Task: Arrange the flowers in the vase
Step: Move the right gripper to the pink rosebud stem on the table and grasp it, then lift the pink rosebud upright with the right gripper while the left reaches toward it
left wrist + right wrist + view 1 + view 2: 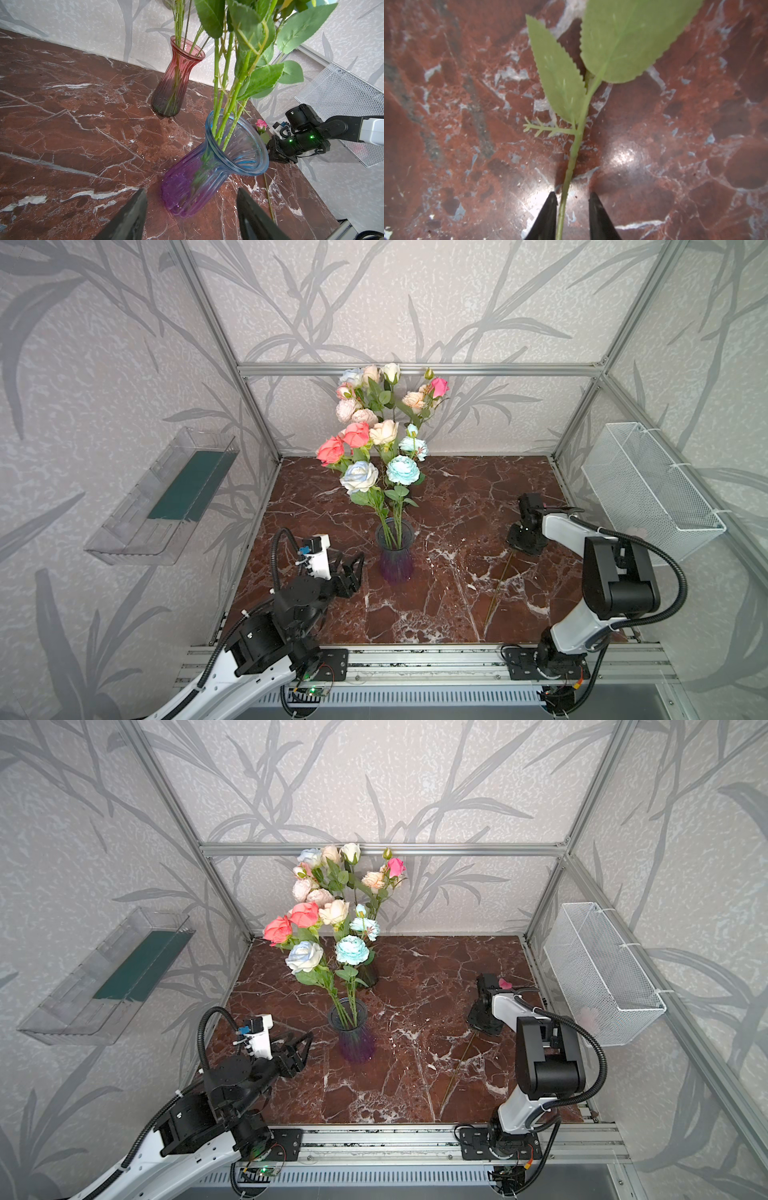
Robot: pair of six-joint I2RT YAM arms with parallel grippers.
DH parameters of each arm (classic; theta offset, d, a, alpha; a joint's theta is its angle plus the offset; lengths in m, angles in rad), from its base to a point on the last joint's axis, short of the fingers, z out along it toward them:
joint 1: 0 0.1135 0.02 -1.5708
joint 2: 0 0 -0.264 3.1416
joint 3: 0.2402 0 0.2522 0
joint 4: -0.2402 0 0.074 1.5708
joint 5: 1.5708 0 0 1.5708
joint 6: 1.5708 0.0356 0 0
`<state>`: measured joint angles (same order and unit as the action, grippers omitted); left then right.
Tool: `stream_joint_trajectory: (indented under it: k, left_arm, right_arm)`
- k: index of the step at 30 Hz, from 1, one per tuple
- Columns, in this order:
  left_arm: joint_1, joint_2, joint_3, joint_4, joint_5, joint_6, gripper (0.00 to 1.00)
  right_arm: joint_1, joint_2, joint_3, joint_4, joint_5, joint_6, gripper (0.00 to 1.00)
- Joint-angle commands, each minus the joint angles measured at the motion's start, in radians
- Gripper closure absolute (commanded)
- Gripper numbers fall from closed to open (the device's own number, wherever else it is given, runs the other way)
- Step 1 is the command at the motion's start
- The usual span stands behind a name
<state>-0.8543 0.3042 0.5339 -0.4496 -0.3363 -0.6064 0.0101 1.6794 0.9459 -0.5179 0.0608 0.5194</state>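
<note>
A blue-and-purple glass vase (395, 560) (207, 172) stands mid-table with several flowers (359, 477) in it. One loose flower lies on the marble at the right, its thin stem (498, 589) (577, 143) running toward the front and its pink head (504, 982) beyond the arm. My right gripper (517, 548) (573, 194) points down over that stem. One finger (548, 214) is against the stem, and a gap shows at the other. My left gripper (353, 568) (191, 191) hangs open just left of the vase, holding nothing.
A red glass vase (176, 76) (369, 974) holding more flowers stands behind the blue one, near the back wall. A white wire basket (652, 489) hangs on the right wall and a clear plastic tray (162, 497) on the left. Aluminium rails (415, 659) border the front.
</note>
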Motion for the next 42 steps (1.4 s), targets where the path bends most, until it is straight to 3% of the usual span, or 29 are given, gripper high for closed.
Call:
stream_joint_trajectory:
  k: [1, 12, 20, 29, 34, 42]
  left_arm:
    - [0.004, -0.007, 0.008, -0.006, 0.002, -0.017, 0.31]
    - [0.004, -0.027, 0.055, -0.055, -0.021, 0.028, 0.31]
    - [0.004, -0.028, 0.097, -0.075, -0.011, 0.041, 0.31]
    - [0.004, 0.017, 0.157, 0.000, 0.173, 0.101, 0.36]
    - [-0.004, 0.124, 0.240, 0.026, 0.320, 0.141, 0.37]
    - [-0.128, 0.311, 0.354, 0.070, 0.319, 0.200, 0.40]
  right_arm:
    - [-0.016, 0.022, 0.005, 0.017, -0.027, 0.004, 0.77]
    - [-0.039, 0.043, -0.006, 0.046, -0.064, 0.009, 0.95]
    - [-0.039, -0.059, -0.015, 0.057, -0.133, 0.016, 0.98]
    - [-0.003, -0.221, -0.023, 0.081, -0.191, 0.022, 0.99]
    - [0.067, -0.325, 0.008, 0.081, -0.199, 0.034, 1.00]
    - [0.150, -0.481, 0.075, 0.074, -0.195, 0.043, 1.00]
